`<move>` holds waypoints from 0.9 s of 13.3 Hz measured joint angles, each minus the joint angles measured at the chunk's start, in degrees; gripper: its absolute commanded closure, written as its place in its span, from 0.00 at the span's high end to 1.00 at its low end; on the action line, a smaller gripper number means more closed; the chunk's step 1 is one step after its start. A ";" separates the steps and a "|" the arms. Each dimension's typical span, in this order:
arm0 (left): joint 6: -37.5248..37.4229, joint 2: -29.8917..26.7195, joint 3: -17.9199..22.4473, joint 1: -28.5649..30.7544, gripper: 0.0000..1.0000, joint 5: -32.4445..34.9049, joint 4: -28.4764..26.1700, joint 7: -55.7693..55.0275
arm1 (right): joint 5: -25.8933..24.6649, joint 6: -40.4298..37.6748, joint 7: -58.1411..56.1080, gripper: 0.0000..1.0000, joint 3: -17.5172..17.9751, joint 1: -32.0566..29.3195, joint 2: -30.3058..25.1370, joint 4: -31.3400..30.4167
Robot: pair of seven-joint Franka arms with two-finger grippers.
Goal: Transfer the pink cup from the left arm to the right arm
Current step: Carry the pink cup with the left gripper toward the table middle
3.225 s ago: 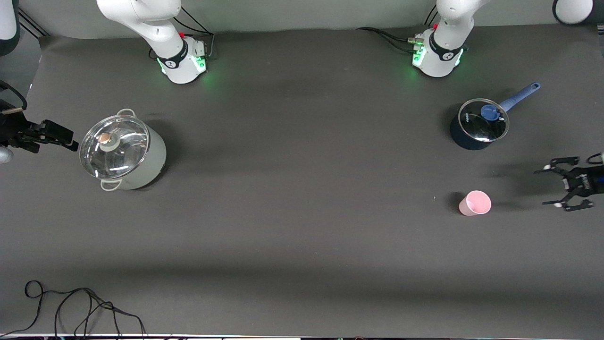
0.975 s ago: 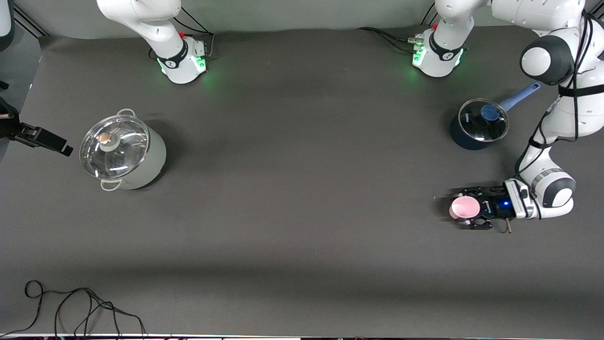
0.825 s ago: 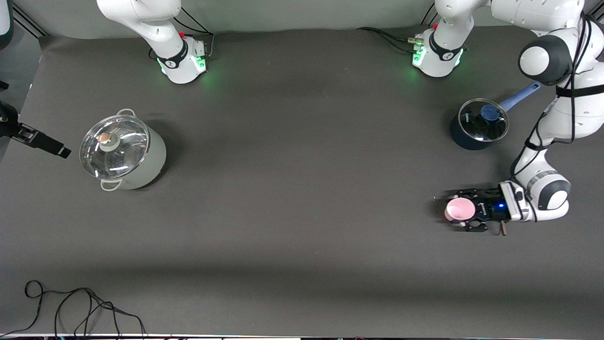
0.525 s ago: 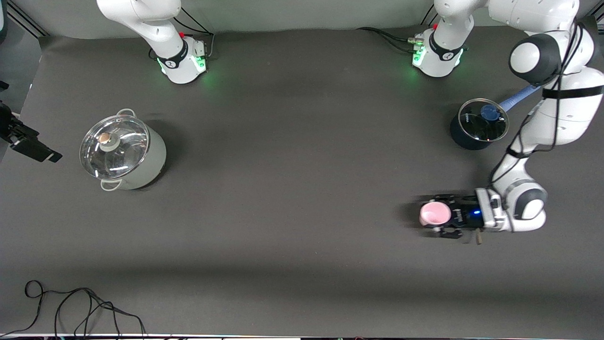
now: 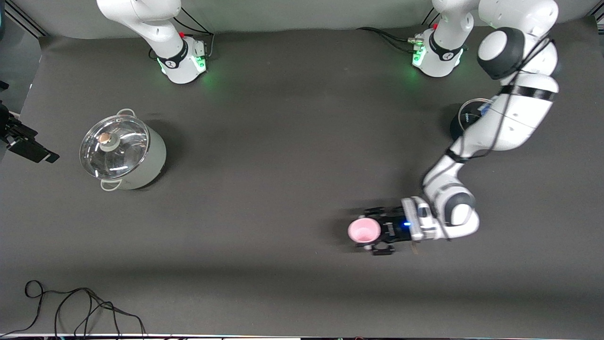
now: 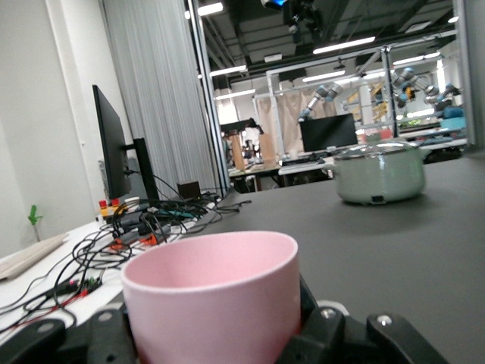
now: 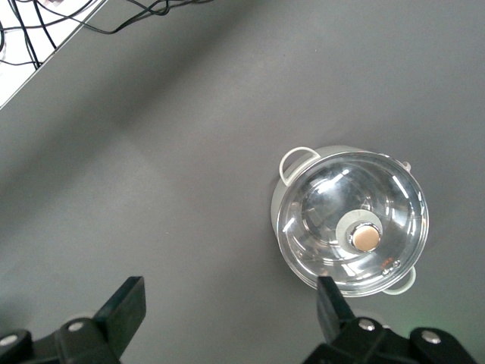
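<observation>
The pink cup (image 5: 364, 230) is a small light-pink tumbler, upright with its mouth up. My left gripper (image 5: 370, 231) is shut on its sides and holds it low over the middle of the table. In the left wrist view the cup (image 6: 214, 299) fills the space between the dark fingers (image 6: 322, 336). My right gripper (image 5: 29, 148) hangs open and empty over the table's edge at the right arm's end, beside the big pot. In the right wrist view its fingers (image 7: 127, 303) stand wide apart, with nothing between them.
A pale-green pot with a glass lid (image 5: 121, 151) stands toward the right arm's end; it also shows in the right wrist view (image 7: 348, 227) and the left wrist view (image 6: 379, 173). A dark blue saucepan (image 5: 461, 122) is partly hidden under the left arm. Black cable (image 5: 71, 307) lies at the near edge.
My left gripper closed on the cup and has carried it from the left arm's end toward the table's middle. My right gripper shifted slightly at its end.
</observation>
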 measured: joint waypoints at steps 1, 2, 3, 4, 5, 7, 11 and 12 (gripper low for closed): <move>3.77 -0.02 -1.06 -2.12 0.00 -1.07 1.19 -0.30 | 0.01 0.02 0.01 1.00 0.02 0.06 0.00 0.01; 6.98 -0.02 -2.01 -3.85 0.00 -1.68 2.19 -1.17 | 0.02 0.03 0.01 1.00 0.04 0.10 0.00 0.01; 9.76 -0.03 -3.16 -5.27 0.00 -1.81 3.17 -2.28 | 0.07 0.04 0.02 1.00 0.07 0.11 0.02 0.01; 12.26 -0.06 -4.35 -6.63 0.00 -1.83 4.28 -3.22 | 0.14 0.06 0.03 1.00 0.13 0.11 0.04 0.04; 14.50 -0.09 -5.42 -8.28 0.00 -1.99 5.68 -4.73 | 0.22 0.09 0.18 1.00 0.24 0.16 0.07 0.09; 19.74 -0.20 -6.76 -12.86 0.00 -2.35 9.73 -11.54 | 0.42 0.12 0.60 1.00 0.47 0.82 0.09 0.33; 33.20 -0.38 -7.21 -22.58 0.00 -2.38 18.24 -20.69 | 2.91 0.12 1.29 1.00 0.84 2.56 0.14 1.06; 36.29 -0.47 -7.30 -24.82 0.00 -2.38 19.75 -22.41 | 3.83 0.12 1.30 1.00 0.86 2.98 0.15 1.17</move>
